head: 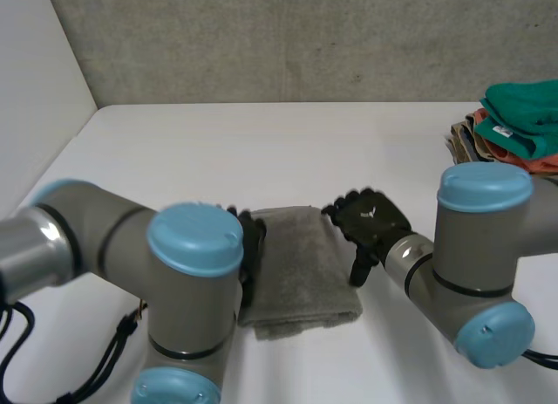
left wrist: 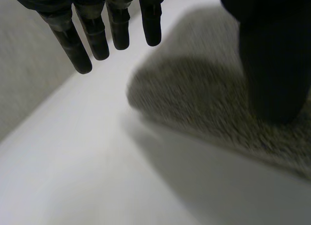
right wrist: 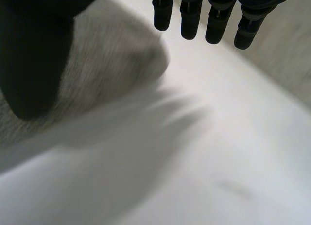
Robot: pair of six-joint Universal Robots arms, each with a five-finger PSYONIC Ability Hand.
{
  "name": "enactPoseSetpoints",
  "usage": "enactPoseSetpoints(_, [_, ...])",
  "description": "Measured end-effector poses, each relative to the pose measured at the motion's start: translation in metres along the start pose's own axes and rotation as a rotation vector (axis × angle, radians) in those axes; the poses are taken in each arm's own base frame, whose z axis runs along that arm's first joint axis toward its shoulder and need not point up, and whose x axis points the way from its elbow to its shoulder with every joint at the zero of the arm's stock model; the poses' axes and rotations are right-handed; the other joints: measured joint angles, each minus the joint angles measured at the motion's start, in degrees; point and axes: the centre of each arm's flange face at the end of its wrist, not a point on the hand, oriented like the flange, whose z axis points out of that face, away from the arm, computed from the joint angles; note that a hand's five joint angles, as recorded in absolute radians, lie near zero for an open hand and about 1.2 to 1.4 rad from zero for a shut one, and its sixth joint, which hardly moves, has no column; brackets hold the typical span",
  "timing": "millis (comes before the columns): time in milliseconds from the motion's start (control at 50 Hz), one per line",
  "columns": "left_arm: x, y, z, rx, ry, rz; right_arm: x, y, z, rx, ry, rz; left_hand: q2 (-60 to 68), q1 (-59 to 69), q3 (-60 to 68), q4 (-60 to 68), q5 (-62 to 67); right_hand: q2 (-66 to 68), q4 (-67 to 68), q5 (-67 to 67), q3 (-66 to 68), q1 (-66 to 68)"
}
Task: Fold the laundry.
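- One grey towel [head: 301, 273] lies folded on the white table [head: 261, 151], close to the robot and between its two hands.
- Its shape is a rough rectangle. The long axis runs from the near side of the table toward the far wall, leaning slightly to the robot's right at the near end.
- The cloth looks thick and fuzzy like terry, with soft rounded corners. Stacked layers show along its near edge.
- The left hand [head: 248, 243] sits just beside the towel's left long edge, partly behind the arm's light-blue cap.
- In the left wrist view its fingers [left wrist: 97, 35] are straight and spread a little over bare table, just off the towel's rounded corner. The thumb [left wrist: 272, 64] hangs over the grey pile, and nothing is clasped. Whether the thumb touches the cloth cannot be told.
- The right hand [head: 370, 221] is at the towel's right long edge, near the far corner.
- In the right wrist view its fingers [right wrist: 218, 21] are also straight and slightly apart above the table past the towel's corner. The thumb [right wrist: 39, 55] is over the cloth, and the hand holds nothing.
- A stack of other clothes [head: 514, 129] sits well apart at the far right of the table. It is folded, with a green piece on top of orange and tan layers.
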Motion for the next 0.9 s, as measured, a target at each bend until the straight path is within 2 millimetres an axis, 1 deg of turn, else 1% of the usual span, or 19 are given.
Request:
enactPoseSetpoints(20, [-0.005,-0.014,-0.004,0.047,0.003,-0.015,-0.001,-0.013,-0.009,0.065,0.025,-0.036,0.0,0.0,0.0,0.0,0.0,0.0,0.0,0.0,0.0,0.0])
enactPoseSetpoints(60, [-0.011,-0.027,-0.009,0.093,0.006,-0.031,-0.003,-0.025,-0.019,0.132,0.042,-0.064,0.0,0.0,0.0,-0.3,-0.3,0.0,0.0,0.0,0.0,0.0])
enactPoseSetpoints(100, [-0.016,-0.038,-0.014,0.132,0.015,-0.044,-0.006,-0.031,-0.027,0.178,0.042,-0.082,-0.1,0.0,0.0,-0.3,-0.4,0.0,0.0,-0.1,0.0,0.0])
enactPoseSetpoints(140, [-0.024,-0.056,-0.023,0.206,0.039,-0.066,-0.015,-0.035,-0.039,0.242,0.027,-0.114,-0.7,-0.5,-0.6,-1.0,-1.3,0.0,0.0,-0.2,0.0,0.0])
enactPoseSetpoints(160, [-0.027,-0.061,-0.026,0.23,0.048,-0.073,-0.018,-0.036,-0.044,0.261,0.02,-0.125,-0.7,-0.5,-0.6,-1.0,-1.3,0.0,0.0,-0.2,0.0,0.0])
enactPoseSetpoints(180, [-0.03,-0.067,-0.029,0.259,0.061,-0.08,-0.024,-0.034,-0.049,0.279,0.004,-0.139,-0.9,-0.5,-0.7,-1.1,-1.4,0.0,0.0,-0.2,0.0,0.0])
enactPoseSetpoints(200, [-0.031,-0.069,-0.031,0.269,0.066,-0.082,-0.026,-0.033,-0.05,0.284,-0.003,-0.144,-0.9,-0.5,-0.7,-1.1,-1.4,0.0,0.0,-0.2,0.0,0.0])
enactPoseSetpoints(220, [-0.036,-0.075,-0.034,0.298,0.083,-0.089,-0.035,-0.029,-0.056,0.296,-0.027,-0.16,-0.9,-0.5,-0.7,-1.1,-1.4,0.0,0.0,-0.2,0.0,0.0])
enactPoseSetpoints(260, [-0.04,-0.08,-0.037,0.327,0.104,-0.095,-0.044,-0.023,-0.061,0.303,-0.056,-0.176,-0.9,-0.5,-0.7,-1.1,-1.4,0.0,0.0,-0.2,0.0,0.0])
enactPoseSetpoints(320, [-0.046,-0.083,-0.038,0.352,0.134,-0.1,-0.06,-0.005,-0.066,0.282,-0.113,-0.192,-0.9,-0.5,-0.7,-1.1,-1.4,0.0,0.0,-0.2,0.0,0.0])
enactPoseSetpoints(340, [-0.047,-0.083,-0.038,0.356,0.142,-0.101,-0.065,0.003,-0.066,0.265,-0.132,-0.194,-0.9,-0.5,-0.7,-1.1,-1.4,0.0,0.0,-0.2,0.0,0.0])
enactPoseSetpoints(400, [-0.048,-0.081,-0.037,0.354,0.155,-0.102,-0.073,0.02,-0.062,0.229,-0.161,-0.193,-0.9,-0.5,-0.7,-1.1,-1.4,0.0,0.0,-0.2,0.0,0.0])
enactPoseSetpoints(460, [-0.047,-0.077,-0.035,0.344,0.162,-0.103,-0.077,0.03,-0.055,0.216,-0.17,-0.194,-0.9,-0.5,-0.7,-1.1,-1.4,0.0,0.0,-0.2,0.0,0.0])
enactPoseSetpoints(500, [-0.046,-0.075,-0.034,0.337,0.164,-0.102,-0.078,0.034,-0.05,0.222,-0.166,-0.196,-0.9,-0.5,-0.7,-1.1,-1.4,0.0,0.0,-0.2,0.0,0.0])
enactPoseSetpoints(580, [-0.044,-0.074,-0.033,0.331,0.166,-0.102,-0.079,0.036,-0.043,0.236,-0.157,-0.199,-0.9,-0.5,-0.7,-1.1,-1.4,0.0,0.0,-0.2,0.0,0.0])
enactPoseSetpoints(620, [-0.043,-0.072,-0.033,0.33,0.165,-0.101,-0.079,0.038,-0.036,0.247,-0.147,-0.202,-0.9,-0.5,-0.7,-1.1,-1.4,0.3,0.2,0.3,0.3,0.2])
enactPoseSetpoints(680, [-0.042,-0.072,-0.032,0.333,0.164,-0.102,-0.079,0.039,-0.029,0.256,-0.139,-0.205,-0.9,-0.5,-0.7,-1.1,-1.4,2.0,1.7,2.2,2.0,0.4])
enactPoseSetpoints(720, [-0.042,-0.071,-0.032,0.336,0.163,-0.102,-0.079,0.039,-0.024,0.266,-0.132,-0.207,-0.9,-0.5,-0.7,-1.1,-1.4,4.6,4.3,4.8,4.7,3.1])
enactPoseSetpoints(900, [-0.042,-0.071,-0.033,0.34,0.162,-0.103,-0.078,0.039,-0.012,0.283,-0.117,-0.229,-0.9,-0.5,-0.7,-1.1,-1.4,6.5,7.5,5.2,7.6,6.5])
